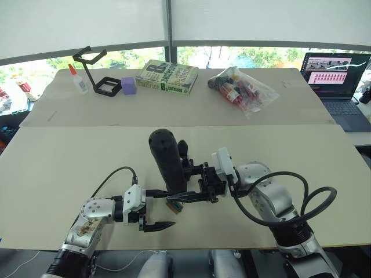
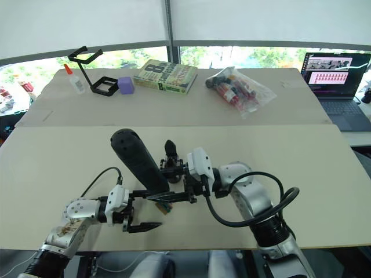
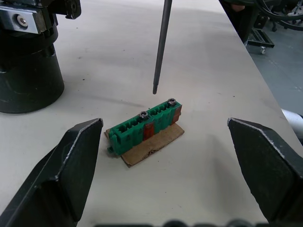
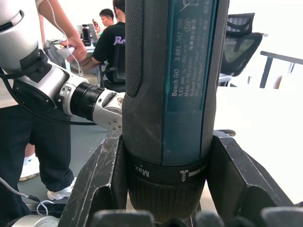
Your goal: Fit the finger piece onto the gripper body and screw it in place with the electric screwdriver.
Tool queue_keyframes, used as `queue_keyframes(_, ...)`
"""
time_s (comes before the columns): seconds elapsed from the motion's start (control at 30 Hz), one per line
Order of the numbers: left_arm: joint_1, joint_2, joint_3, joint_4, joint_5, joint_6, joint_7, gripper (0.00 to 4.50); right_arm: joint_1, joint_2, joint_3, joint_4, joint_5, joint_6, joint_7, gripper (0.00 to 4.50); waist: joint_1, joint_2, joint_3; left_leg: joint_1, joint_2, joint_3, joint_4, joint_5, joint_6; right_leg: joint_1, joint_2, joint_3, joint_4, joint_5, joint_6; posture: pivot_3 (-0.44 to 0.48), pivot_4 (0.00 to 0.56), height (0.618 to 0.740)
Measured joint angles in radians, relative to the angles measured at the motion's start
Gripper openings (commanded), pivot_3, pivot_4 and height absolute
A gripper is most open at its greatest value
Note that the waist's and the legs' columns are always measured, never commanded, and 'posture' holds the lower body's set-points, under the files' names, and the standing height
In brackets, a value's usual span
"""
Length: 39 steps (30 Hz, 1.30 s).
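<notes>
The electric screwdriver (image 1: 167,157) is a thick black cylinder standing tilted in mid-table, with my right gripper (image 1: 185,184) shut around its lower end; the right wrist view shows a finger on each side of its collar (image 4: 165,175). Its thin metal bit (image 3: 161,47) hangs just above a small green-and-brown block (image 3: 144,130) on the table. Right behind the screwdriver stands the gripper body (image 2: 172,162), black with a round base (image 3: 28,80) and a pointed finger sticking up. My left gripper (image 1: 168,207) is open, with the green block lying between its fingers, untouched. No loose finger piece is in view.
On the far table are a black wire stand (image 1: 93,69), a glue bottle (image 1: 78,81), a purple block (image 1: 128,86), a book (image 1: 168,76), a clear bag of small items (image 1: 240,87) and a laptop (image 1: 336,75). People (image 4: 111,42) are in the background.
</notes>
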Motion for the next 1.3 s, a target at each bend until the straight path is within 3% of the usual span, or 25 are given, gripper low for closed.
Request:
queue_keyframes(0.37, 0.001, 0.000, 0.002, 0.000, -0.004, 0.000, 0.008, 4.50, 0.000, 0.003, -0.060, -0.001, 0.072, 0.017, -0.002, 1.92, 0.000, 0.000, 0.000, 0.000, 0.000, 0.000, 0.000, 0.000, 0.000, 0.000, 0.000, 0.000, 0.000, 0.000, 0.000, 0.000, 0.150, 0.740)
queue_keyframes(1.3, 0.005, 0.017, 0.019, 0.000, -0.008, 0.002, 0.000, 4.50, 0.013, 0.028, -0.008, -0.001, 0.061, 0.027, 0.000, 1.92, -0.001, 0.000, 0.000, -0.004, 0.000, 0.000, 0.000, 0.001, -0.001, -0.005, 0.000, 0.000, 0.000, 0.000, 0.000, 0.000, 0.150, 0.740)
